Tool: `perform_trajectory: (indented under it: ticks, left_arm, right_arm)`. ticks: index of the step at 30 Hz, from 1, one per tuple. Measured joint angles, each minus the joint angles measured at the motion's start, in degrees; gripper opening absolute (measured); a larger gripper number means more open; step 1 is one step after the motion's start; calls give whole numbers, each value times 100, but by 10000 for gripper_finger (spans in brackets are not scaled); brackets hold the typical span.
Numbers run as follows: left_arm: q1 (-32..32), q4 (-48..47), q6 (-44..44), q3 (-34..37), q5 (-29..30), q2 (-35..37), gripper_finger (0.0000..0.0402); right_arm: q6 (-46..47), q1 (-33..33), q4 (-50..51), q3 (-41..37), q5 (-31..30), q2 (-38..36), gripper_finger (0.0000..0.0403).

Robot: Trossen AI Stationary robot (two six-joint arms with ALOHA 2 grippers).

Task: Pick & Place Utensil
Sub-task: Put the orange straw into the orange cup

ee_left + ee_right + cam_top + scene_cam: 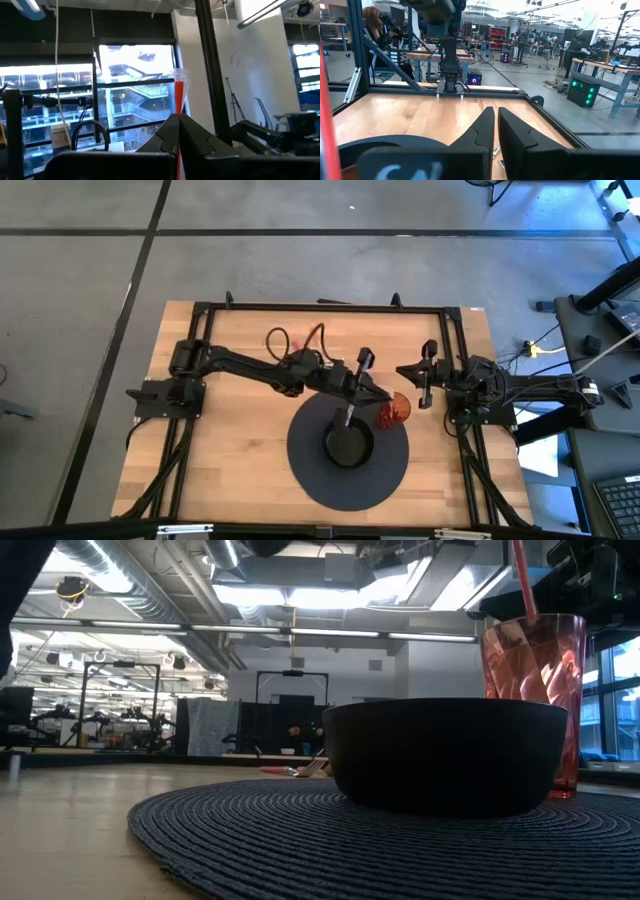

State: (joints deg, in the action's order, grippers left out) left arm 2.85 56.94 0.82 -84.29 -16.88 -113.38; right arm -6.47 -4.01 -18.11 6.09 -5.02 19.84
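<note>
The left gripper (pixel 375 394), clamped on a thin red utensil (pixel 178 95), hovers beside the translucent red cup (pixel 393 410); black bowl (pixel 347 447) below; right gripper (pixel 422 380) nearly closed, empty.

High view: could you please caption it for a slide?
Left gripper holds a red utensil over the cup, beside the bowl.

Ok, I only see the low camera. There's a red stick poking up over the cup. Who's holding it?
Observer: The left tool, shut on the red stick.
Operator: Where's the other arm?
Observer: The right tool waits over the table, just off the mat.
Operator: Where on the mat is the cup?
Observer: The cup stands at the mat's edge nearest the right arm, with the bowl in the middle.
</note>
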Motion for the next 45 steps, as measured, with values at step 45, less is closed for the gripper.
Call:
perform_trajectory:
  ticks: [45]
  left_arm:
    - [-411, -1306, -420, 2, -568, -353, 100]
  right_arm:
    - [-1, 0, 48, 0, 2, 1, 26]
